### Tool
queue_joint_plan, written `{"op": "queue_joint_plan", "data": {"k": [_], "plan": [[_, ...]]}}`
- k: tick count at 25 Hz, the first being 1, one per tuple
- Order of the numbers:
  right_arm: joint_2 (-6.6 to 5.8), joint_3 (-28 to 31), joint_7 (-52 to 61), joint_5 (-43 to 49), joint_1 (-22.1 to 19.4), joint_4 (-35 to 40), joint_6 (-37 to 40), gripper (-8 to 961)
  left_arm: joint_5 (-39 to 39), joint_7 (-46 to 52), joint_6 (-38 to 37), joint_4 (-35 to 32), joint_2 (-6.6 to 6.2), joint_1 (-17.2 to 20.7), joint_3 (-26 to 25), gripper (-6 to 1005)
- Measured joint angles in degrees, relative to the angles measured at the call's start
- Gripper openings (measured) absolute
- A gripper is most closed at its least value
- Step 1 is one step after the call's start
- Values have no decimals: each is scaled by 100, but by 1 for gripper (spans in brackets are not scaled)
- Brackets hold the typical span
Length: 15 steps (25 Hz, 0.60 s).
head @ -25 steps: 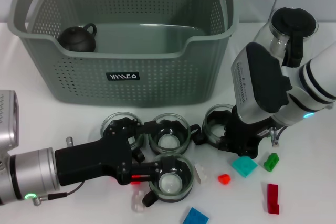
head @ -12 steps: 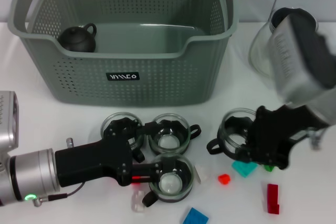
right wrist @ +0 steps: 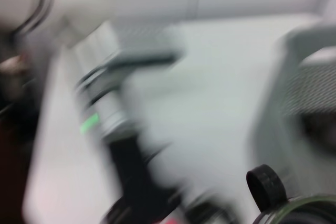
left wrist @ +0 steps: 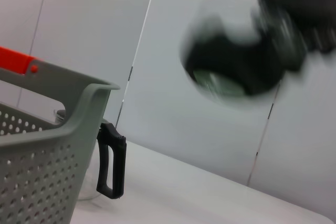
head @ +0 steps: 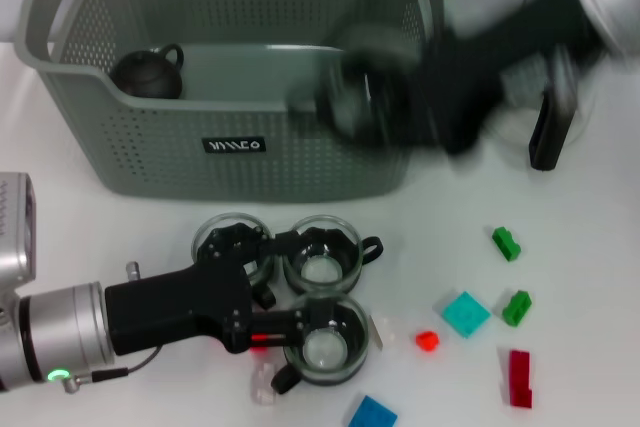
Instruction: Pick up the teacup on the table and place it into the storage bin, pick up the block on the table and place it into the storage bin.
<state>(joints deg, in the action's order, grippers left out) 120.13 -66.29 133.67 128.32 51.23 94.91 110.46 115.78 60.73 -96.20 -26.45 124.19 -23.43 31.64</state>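
Right claw point(head: 375, 107): a motion smear over the near right corner of the storage bin point(head: 150, 162). It carries a glass teacup point(head: 360, 97) with a dark handle; I judge it clamped on the cup. In the right wrist view the cup's rim and handle ring point(right wrist: 266, 186) sit close under the camera. The cup hangs at about rim height, the likely reason being to clear the bin wall before release.

Left claw point(head: 262, 322): low over the near middle of the desk point(head: 590, 347), among three more glass cups point(head: 322, 259). Its fingers are apart. It looks parked while the right arm works.

Bin: at the far side of the desk, orange handle pieces at its top corners, a small dark teapot point(head: 147, 72) in its far left corner.

Glass jug point(head: 548, 132) with black handle: on the desk, just right of the bin.

Blocks, near right part of the desk: teal point(head: 465, 313), two green point(head: 506, 243), dark red point(head: 519, 377), small red point(head: 427, 340), blue point(head: 372, 413) at the near edge. None binned yet.

Judgement: cup transfer nearly done; release is next.
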Motion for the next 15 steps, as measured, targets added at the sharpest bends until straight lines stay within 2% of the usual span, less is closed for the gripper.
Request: {"op": "queue_joint_plan", "data": {"k": [4, 6, 12, 15], "plan": [[-7, 410, 107, 677, 858, -574, -831, 57, -2, 0, 29, 0, 0, -14, -5, 952], [-11, 423, 18, 1005, 1209, -1212, -1519, 57, -6, 0, 55, 0, 0, -11, -32, 952], [-34, 362, -646, 1681, 2038, -3560, -3458, 57, -11, 0, 65, -6, 0, 1, -112, 952], [-114, 362, -1040, 1744, 2386, -4890, -4325, 56, -12, 0, 67, -3, -7, 1, -158, 952]]}}
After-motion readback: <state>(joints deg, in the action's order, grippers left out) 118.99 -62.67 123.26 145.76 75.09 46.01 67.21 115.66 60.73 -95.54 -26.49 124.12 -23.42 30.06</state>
